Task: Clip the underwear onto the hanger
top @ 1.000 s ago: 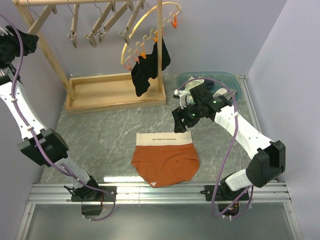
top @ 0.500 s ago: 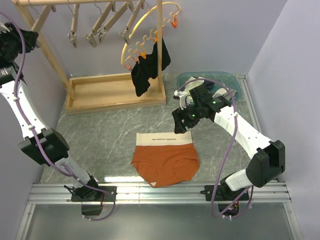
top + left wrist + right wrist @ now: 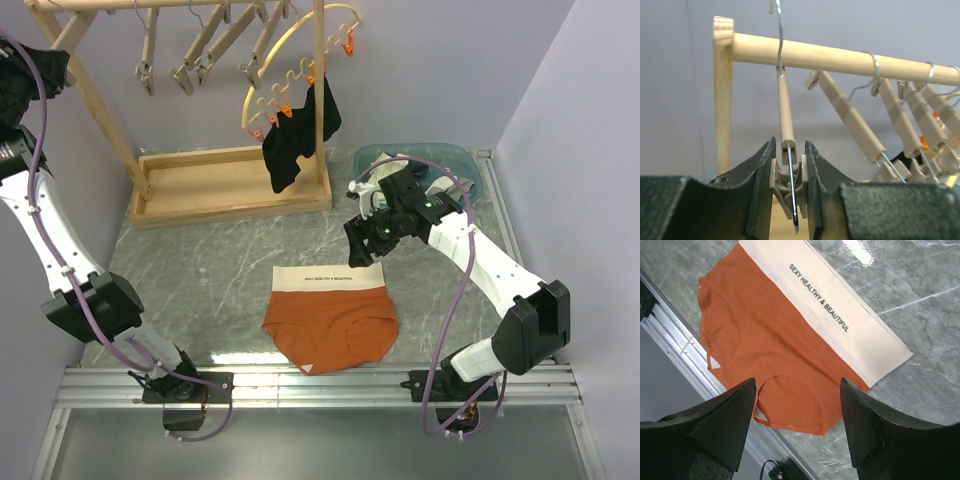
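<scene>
The underwear [image 3: 330, 318], rust-orange with an off-white waistband, lies flat on the marble table near the front; it also shows in the right wrist view [image 3: 780, 340]. My right gripper [image 3: 360, 240] hovers open and empty above its far right corner, its fingers [image 3: 725, 415] spread wide over the briefs. My left gripper [image 3: 790, 144] is raised at the far left by the rack rod [image 3: 840, 57]. It is shut on the clip [image 3: 789, 187] at the low end of a wooden hanger [image 3: 785, 110], with its wire hook lifted clear above the rod.
Several more wooden hangers [image 3: 200, 50] hang on the rack [image 3: 230, 185] at the back left. A yellow hoop [image 3: 290, 60] with orange pegs holds a black garment [image 3: 295, 140]. A blue tub [image 3: 440, 160] of clothes stands at the back right.
My left arm has shifted slightly up and toward the far left corner. The right arm and the underwear have not moved.
</scene>
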Motion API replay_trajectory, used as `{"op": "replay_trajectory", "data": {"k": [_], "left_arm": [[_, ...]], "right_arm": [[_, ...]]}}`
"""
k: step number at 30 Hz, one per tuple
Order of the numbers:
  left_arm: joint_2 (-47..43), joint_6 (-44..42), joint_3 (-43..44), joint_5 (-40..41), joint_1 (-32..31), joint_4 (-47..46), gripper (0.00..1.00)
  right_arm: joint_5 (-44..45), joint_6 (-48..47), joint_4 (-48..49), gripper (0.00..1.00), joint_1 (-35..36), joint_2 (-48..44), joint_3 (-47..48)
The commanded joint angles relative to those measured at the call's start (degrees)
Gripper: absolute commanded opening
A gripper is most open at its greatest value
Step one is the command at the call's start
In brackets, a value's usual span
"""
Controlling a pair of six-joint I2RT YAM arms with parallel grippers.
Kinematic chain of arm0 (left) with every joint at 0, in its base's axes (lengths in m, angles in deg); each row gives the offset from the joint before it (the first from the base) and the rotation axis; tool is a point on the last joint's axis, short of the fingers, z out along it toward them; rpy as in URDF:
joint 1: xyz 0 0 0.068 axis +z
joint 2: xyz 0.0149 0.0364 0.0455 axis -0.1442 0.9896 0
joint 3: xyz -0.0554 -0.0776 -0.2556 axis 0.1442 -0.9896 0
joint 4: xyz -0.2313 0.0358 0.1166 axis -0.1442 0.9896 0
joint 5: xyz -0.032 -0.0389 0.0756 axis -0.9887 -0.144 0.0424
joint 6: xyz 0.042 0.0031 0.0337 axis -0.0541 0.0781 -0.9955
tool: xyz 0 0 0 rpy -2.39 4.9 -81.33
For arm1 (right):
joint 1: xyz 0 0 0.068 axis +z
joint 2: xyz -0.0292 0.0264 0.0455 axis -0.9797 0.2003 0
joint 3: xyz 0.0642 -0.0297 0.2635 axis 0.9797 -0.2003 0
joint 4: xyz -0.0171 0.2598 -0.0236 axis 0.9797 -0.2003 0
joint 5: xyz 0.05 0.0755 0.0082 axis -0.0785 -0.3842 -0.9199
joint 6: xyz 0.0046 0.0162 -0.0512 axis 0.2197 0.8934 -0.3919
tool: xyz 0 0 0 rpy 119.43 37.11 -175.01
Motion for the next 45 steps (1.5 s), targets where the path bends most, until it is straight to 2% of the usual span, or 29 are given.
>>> {"op": "replay_trajectory", "data": {"k": [1, 4, 8, 13, 17, 22, 29, 30, 34, 36, 38, 42, 43, 45], "left_arm": [[-7.26, -1.99, -1.22, -1.60, -0.07, -2.72, 0.00], [-11.56, -5.24, -6.32, -2.13, 0.10, 0.62, 0.00], [-17.81, -9.30, -17.20, -2.40, 0.37, 4.57, 0.00], [-24.49, -14.57, -26.18, 1.02, 0.46, 11.16, 0.00], [-28.80, -16.33, -32.16, 3.40, 2.82, 16.87, 0.00], [-34.77, -21.06, -39.45, 1.56, 7.22, 24.34, 0.00], [-39.70, -34.86, -45.26, -7.75, 13.46, 43.23, 0.00], [-40.93, -37.06, -45.70, -9.33, 13.81, 48.39, 0.00], [-43.39, -46.89, -49.04, -14.08, 14.43, 59.64, 0.00], [-44.80, -48.41, -49.05, -15.58, 14.34, 60.30, 0.00], [-45.07, -54.46, -47.56, -18.38, 14.17, 65.71, 0.00], [-41.92, -60.28, -45.36, -20.85, 13.21, 70.49, 0.00], [-41.65, -60.72, -45.71, -21.12, 12.42, 70.50, 0.00], [-41.38, -63.16, -46.85, -22.08, 6.98, 70.32, 0.00]], "right_arm": [[-0.57, 0.08, 1.05, 0.75, -0.39, -1.35, -0.13], [-0.74, -0.18, 0.52, 0.75, -0.39, -1.26, 0.58], [-0.75, -0.54, -0.09, 0.76, -0.39, -1.27, 1.28], [-0.57, -0.89, -0.53, 0.76, -0.30, -1.27, 1.45], [0.04, -1.76, -1.49, 0.75, -0.48, -1.18, 2.59], [0.83, -3.70, -2.29, 0.75, -0.48, -1.35, 3.56], [2.42, -8.70, -2.91, 0.75, -0.57, -1.26, 6.81], [2.85, -9.15, -2.56, 0.75, -0.48, -1.53, 6.90], [3.65, -10.64, -1.68, 0.76, -0.48, -0.83, 8.04], [3.65, -11.34, -1.59, 0.76, -0.48, -0.39, 8.92], [3.30, -11.96, -0.45, 0.75, -0.39, -0.21, 9.01], [3.21, -12.58, 2.27, 0.75, 0.05, -0.39, 9.10], [3.30, -12.66, 2.98, 0.75, 0.22, -0.56, 9.10], [4.08, -13.10, 5.52, 0.75, 0.66, -0.74, 8.66]]}}
